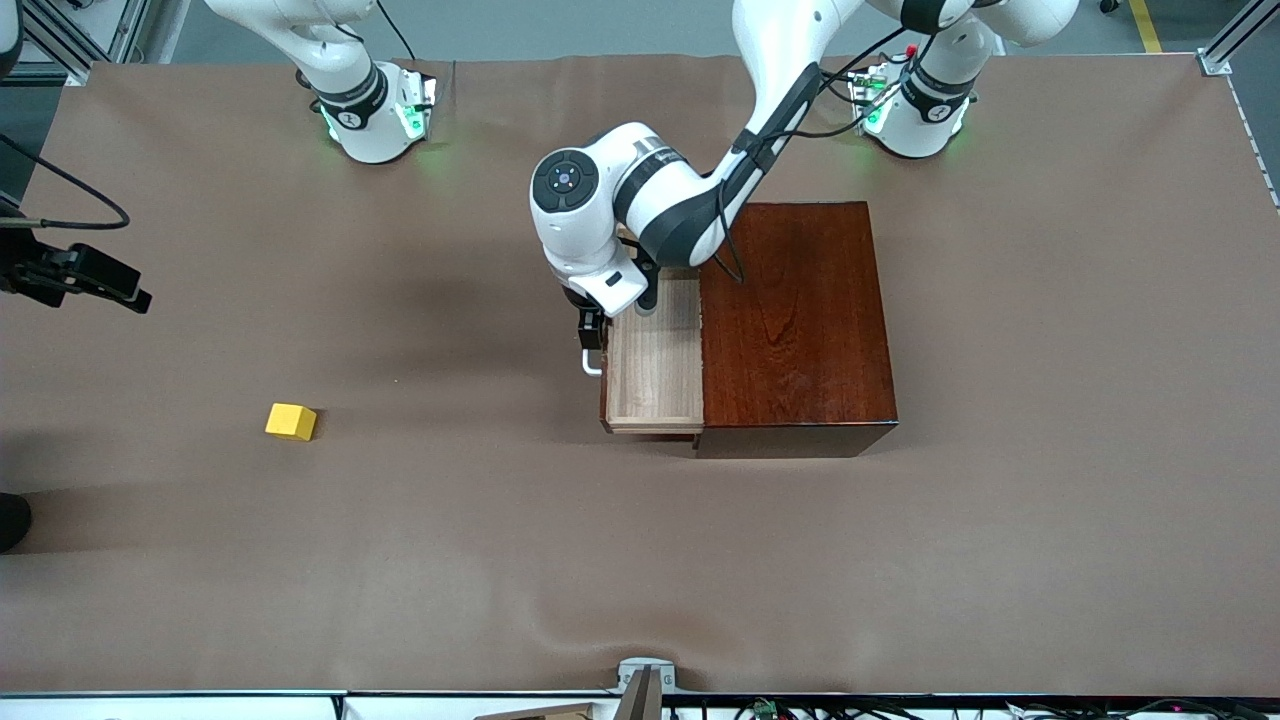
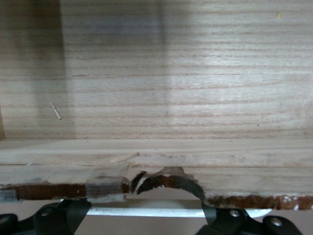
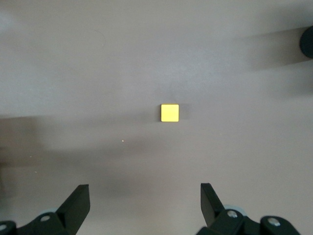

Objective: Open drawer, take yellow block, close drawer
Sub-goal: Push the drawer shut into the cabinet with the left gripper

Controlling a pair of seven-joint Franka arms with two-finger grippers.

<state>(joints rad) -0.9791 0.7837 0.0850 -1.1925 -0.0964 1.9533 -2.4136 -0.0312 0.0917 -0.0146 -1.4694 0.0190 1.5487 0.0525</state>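
The drawer (image 1: 655,355) is pulled partway out of the reddish-brown wooden box (image 1: 795,330); its light-wood tray (image 2: 161,73) shows nothing inside. My left gripper (image 1: 592,335) is at the white bar handle (image 1: 590,362). Its fingers (image 2: 73,213) stand wide apart, open, with the handle bar (image 2: 161,211) running across between them in front of the chipped drawer front. The yellow block (image 1: 291,421) lies on the brown table toward the right arm's end. My right gripper (image 3: 145,193) hangs high over the table, open and empty, with the yellow block (image 3: 169,112) below it.
The table is covered in a brown sheet (image 1: 640,560). Black hardware with a cable (image 1: 85,275) hangs over the right arm's end of the table. Both arm bases (image 1: 375,110) stand along the table edge farthest from the front camera.
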